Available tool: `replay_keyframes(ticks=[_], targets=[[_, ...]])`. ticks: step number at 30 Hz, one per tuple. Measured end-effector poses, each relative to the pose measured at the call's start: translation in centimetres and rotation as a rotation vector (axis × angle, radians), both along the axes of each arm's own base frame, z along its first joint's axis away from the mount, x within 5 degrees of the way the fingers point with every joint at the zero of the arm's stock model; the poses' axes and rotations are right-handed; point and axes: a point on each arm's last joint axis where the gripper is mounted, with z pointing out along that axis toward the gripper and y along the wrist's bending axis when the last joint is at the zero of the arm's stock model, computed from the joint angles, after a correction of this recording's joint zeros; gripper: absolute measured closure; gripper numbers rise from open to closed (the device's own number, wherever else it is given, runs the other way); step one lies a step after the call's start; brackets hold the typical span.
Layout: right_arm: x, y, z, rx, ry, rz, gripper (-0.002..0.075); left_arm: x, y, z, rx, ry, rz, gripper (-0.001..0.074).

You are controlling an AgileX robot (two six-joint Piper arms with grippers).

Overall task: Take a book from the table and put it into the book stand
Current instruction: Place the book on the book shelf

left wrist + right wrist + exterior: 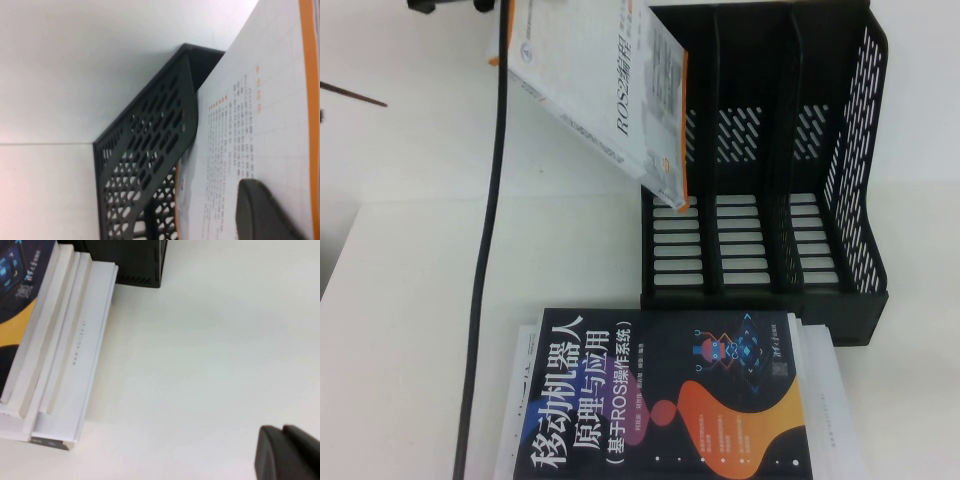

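Observation:
The white book (610,90) with its orange edge band hangs tilted over the far left of the table (410,300). Its lower corner dips into the leftmost compartment of the black book stand (860,180). My left gripper (250,195) is shut on the book; one dark finger (265,215) presses flat on the printed cover (260,125), and the other is hidden behind the book. In that wrist view the stand's perforated side wall (150,145) lies just beside the book. My right gripper (282,440) hovers over bare table to the right, shut and holding nothing.
A dark navy book (670,400) lies on a stack of white books (825,400) in front of the stand; the stack's edges (75,340) show in the right wrist view. A black cable (485,250) runs down the table's left side.

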Motion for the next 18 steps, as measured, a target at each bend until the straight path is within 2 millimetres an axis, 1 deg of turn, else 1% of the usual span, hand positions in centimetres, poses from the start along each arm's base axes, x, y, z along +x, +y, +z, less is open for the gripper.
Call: replay_keyframes(ticks=[5,14,18], targets=[[0.1,0.0,0.0,0.009,-0.015,-0.003,0.0722,0.5,-0.8,-0.9,-0.029,0.037,-0.027,0.0633],[0.5,-0.1,0.4,0.01,-0.071,-0.029,0.0722,1.2,-3.3,-2.6,0.033,0.041,-0.057,0.0633],[0.6,-0.1,0.5,0.018,-0.09,-0.028,0.0722,2.1,-4.3,-3.8,0.072,0.037,-0.042,0.0633]])
